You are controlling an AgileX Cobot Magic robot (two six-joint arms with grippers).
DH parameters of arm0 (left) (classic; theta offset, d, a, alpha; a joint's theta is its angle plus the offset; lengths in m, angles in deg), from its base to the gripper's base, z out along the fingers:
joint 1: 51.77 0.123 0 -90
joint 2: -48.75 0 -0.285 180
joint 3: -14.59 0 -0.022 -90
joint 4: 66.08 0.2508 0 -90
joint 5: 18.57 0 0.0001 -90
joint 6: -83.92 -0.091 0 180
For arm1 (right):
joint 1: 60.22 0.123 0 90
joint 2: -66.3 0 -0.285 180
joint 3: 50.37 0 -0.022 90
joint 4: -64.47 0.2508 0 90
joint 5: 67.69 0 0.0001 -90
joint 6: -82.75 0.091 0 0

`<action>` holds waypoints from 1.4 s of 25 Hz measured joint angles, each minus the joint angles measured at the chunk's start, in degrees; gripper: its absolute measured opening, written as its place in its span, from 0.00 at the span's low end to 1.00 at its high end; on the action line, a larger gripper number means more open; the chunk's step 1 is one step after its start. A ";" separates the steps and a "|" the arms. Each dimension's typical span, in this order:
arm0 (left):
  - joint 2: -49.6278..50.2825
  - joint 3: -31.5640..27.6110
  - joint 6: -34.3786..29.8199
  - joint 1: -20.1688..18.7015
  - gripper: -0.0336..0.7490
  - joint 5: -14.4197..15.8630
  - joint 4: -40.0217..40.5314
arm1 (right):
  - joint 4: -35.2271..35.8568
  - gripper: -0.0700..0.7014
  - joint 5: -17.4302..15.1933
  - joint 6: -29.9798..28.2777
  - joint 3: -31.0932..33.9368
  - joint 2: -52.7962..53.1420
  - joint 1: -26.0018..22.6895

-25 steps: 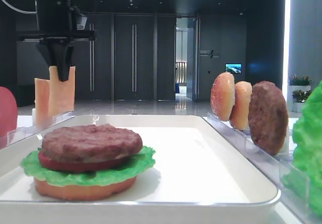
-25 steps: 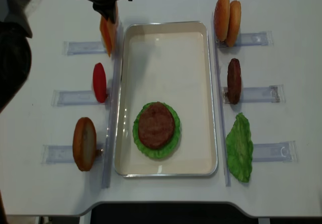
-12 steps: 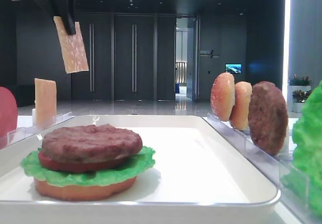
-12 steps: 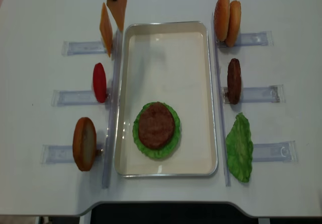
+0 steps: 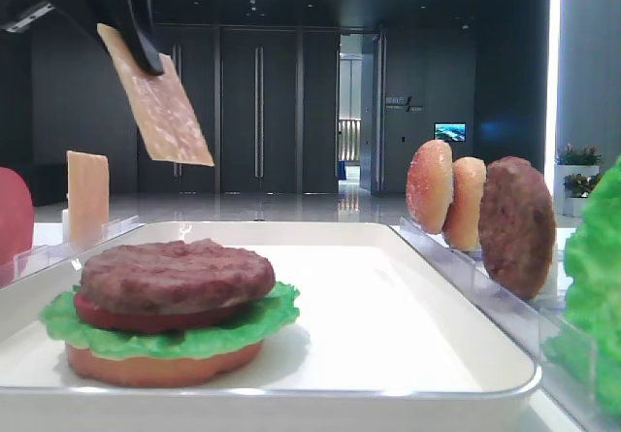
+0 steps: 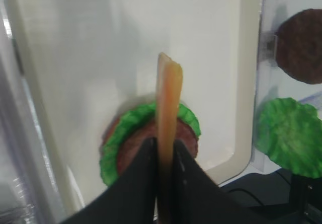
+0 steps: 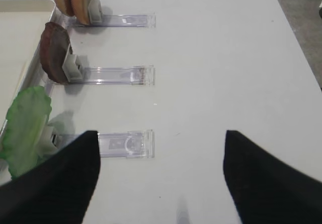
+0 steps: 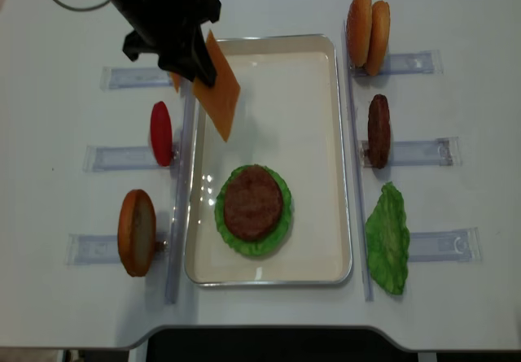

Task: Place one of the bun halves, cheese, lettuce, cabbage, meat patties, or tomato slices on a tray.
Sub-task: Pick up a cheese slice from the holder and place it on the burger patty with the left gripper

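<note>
White worktop under a dark lobby carries the large white rectangular tray, above whose far-left corner the left claw pinches a thin, glossy, pale-orange square cheese slice, tilted; right claw's fingers parted, empty.

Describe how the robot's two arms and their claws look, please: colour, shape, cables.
The left claw has two flat, matte black fingers; its arm is black and blocky, with a thin dark cable near its upper end. The right claw shows only two broad black fingers with rounded tips. No markings are visible.
</note>
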 joint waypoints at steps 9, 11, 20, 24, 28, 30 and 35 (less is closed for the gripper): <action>-3.38 -12.26 -9.37 -6.53 0.09 -9.72 -14.19 | 0.00 0.73 0.00 0.00 0.00 0.00 0.00; -3.38 -13.66 -11.10 -8.26 0.09 -10.55 -16.44 | 0.00 0.73 0.00 0.00 0.00 0.00 0.00; -6.99 -23.13 -18.07 -12.08 0.09 -16.11 -22.96 | 0.00 0.73 0.00 0.00 0.00 0.00 0.00; -11.47 -28.71 -20.91 -12.02 0.09 -18.28 -24.46 | 0.00 0.73 0.00 0.00 0.00 0.00 0.00; -14.57 -34.79 -25.28 -11.29 0.09 -21.14 -27.38 | 0.00 0.73 0.00 0.00 0.00 0.00 0.00; -15.59 -37.79 -28.78 -11.16 0.09 -23.59 -29.84 | 0.00 0.73 0.00 0.00 0.00 0.00 0.00; -16.36 -41.97 -37.95 -11.16 0.09 -28.62 -38.59 | 0.00 0.73 0.00 0.00 0.00 0.00 0.00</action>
